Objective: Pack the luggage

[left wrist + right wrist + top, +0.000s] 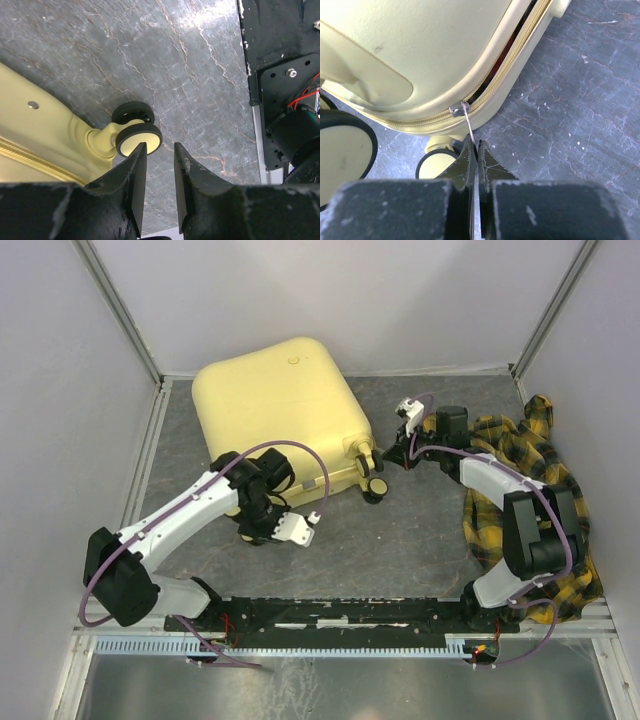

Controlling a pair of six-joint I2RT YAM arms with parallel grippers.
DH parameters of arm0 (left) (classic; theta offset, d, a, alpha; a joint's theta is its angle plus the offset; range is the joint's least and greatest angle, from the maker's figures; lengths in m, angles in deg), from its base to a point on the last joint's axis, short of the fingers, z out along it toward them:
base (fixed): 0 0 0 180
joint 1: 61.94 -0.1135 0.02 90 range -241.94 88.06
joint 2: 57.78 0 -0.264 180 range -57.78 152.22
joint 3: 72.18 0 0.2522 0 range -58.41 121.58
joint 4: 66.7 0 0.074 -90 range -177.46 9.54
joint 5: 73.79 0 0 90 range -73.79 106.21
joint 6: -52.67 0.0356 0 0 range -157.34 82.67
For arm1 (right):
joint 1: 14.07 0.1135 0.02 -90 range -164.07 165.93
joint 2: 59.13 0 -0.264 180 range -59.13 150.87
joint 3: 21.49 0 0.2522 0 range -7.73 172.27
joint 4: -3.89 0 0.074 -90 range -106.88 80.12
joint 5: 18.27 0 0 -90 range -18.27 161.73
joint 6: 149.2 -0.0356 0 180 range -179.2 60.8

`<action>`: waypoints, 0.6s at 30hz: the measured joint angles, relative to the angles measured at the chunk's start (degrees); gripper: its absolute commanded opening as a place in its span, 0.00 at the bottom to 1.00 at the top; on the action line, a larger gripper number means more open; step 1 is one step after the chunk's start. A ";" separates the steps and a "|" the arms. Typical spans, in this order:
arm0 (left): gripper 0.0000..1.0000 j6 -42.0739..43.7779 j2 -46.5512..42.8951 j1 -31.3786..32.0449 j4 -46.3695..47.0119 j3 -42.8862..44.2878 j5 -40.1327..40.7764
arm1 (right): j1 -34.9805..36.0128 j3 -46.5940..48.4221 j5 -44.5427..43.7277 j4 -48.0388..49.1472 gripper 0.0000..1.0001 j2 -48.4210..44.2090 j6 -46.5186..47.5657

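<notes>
The big yellow luggage (285,405) lies flat on the grey bench (400,540), at the back and a bit to the left, and a yellow and black checked shirt (520,455) lies in a heap on the right side. The right end effector (475,147) is closed tight on the little metal zipper pull (467,122) at the corner of the luggage. The left end effector (159,146) is a little open with nothing in it, right by a small wheel (140,140) at the near corner.
</notes>
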 measured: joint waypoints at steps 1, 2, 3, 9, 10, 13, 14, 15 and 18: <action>0.34 0.52 -0.20 -0.31 -0.39 -0.26 -0.02 | 0.02 0.83 0.33 -0.37 0.02 0.72 -0.09; 0.34 1.05 -0.24 -0.55 -0.81 -0.35 -0.04 | 0.02 2.01 0.66 -0.85 0.02 1.70 -0.22; 0.34 1.46 -0.24 -0.79 -1.01 -0.39 -0.04 | 0.02 3.21 0.81 -1.36 0.02 2.69 -0.37; 0.34 2.73 -0.17 -1.97 -1.38 -0.44 -0.02 | 0.02 12.59 0.42 -1.73 0.02 10.64 -1.44; 0.34 2.84 -0.17 -2.12 -1.40 -0.44 -0.04 | 0.02 13.77 0.26 -1.49 0.02 11.67 -1.55; 0.37 2.91 -0.09 -2.45 -2.29 -0.48 -0.15 | 0.02 17.33 -0.13 -0.81 0.02 14.67 -2.86; 0.43 2.91 0.00 -2.60 -2.75 -0.52 -0.52 | -0.02 18.23 -0.15 -0.87 0.02 15.45 -3.43; 0.50 2.91 0.00 -2.67 -2.89 -0.48 -0.74 | -0.04 18.64 0.07 -1.09 0.02 15.85 -3.87; 0.66 2.32 0.22 -2.93 -3.74 2.47 -3.23 | -0.11 19.04 1.27 -1.60 0.02 16.41 -4.90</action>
